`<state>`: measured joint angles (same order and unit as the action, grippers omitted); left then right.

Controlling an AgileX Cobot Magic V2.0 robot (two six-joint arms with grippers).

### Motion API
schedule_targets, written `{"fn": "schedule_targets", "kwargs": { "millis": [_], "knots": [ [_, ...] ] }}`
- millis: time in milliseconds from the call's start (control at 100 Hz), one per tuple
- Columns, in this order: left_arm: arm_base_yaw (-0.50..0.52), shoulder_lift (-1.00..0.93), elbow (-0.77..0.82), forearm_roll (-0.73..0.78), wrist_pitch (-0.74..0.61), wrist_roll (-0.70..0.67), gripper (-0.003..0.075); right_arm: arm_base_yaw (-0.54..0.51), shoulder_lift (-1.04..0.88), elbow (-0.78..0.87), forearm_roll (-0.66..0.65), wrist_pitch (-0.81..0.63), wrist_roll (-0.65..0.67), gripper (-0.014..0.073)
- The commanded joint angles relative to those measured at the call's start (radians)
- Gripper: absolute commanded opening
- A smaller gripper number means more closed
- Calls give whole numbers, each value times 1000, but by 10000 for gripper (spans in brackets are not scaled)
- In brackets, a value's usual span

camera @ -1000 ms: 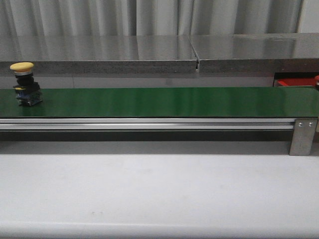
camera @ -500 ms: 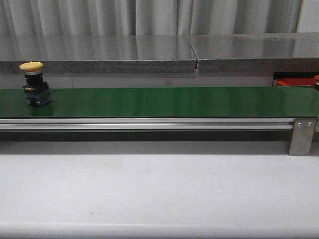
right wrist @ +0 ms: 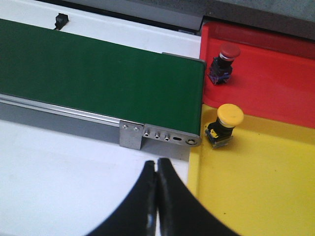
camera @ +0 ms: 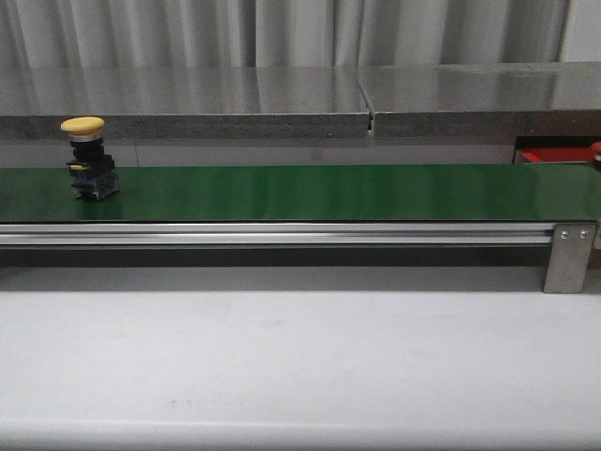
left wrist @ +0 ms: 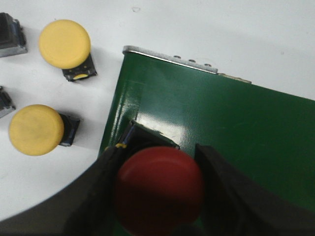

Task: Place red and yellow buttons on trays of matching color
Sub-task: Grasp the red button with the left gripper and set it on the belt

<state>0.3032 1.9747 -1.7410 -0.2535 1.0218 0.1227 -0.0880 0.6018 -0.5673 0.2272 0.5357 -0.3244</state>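
A yellow button (camera: 84, 155) stands upright on the green belt (camera: 310, 193) near its left end. In the left wrist view my left gripper (left wrist: 158, 152) is shut on a red button (left wrist: 160, 191), held over the belt's end (left wrist: 221, 123), one black finger (left wrist: 98, 187) on each side of the cap. My right gripper (right wrist: 157, 164) is shut and empty above the white table, beside the yellow tray (right wrist: 256, 191). That tray holds a yellow button (right wrist: 226, 123). The red tray (right wrist: 280, 83) holds a red button (right wrist: 225, 60). Only a corner of the red tray (camera: 556, 156) shows in the front view.
Two more yellow buttons (left wrist: 65, 43) (left wrist: 37, 129) lie on the white table beside the belt's end, with grey parts (left wrist: 10, 34) at the picture's edge. A metal bracket (right wrist: 132, 135) sits at the belt's other end. A grey stone ledge runs behind the belt.
The yellow button on the belt has travelled to the right along it. Nothing else in the front view has moved.
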Motion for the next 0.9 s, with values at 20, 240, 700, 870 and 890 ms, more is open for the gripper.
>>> {"fn": "schedule_targets", "kwargs": {
  "millis": [20, 240, 700, 870, 890],
  "knots": [
    [-6, -33, -24, -25, -14, -1, 234, 0, -6, -27, 4, -65, -6, -118],
    [-6, -30, -24, -58, -9, -1, 545, 0, -6, -27, 4, -65, -6, -118],
    [-72, -166, -26, -85, -37, 93, 214, 0, -6, -27, 4, -66, -6, -118],
    [-134, -247, -26, -83, -11, 100, -20, 0, -6, -27, 4, -66, -6, -118],
    [-142, -257, -23, -83, -11, 100, -20, 0, -6, -27, 4, -66, -6, -118]
  ]
}}
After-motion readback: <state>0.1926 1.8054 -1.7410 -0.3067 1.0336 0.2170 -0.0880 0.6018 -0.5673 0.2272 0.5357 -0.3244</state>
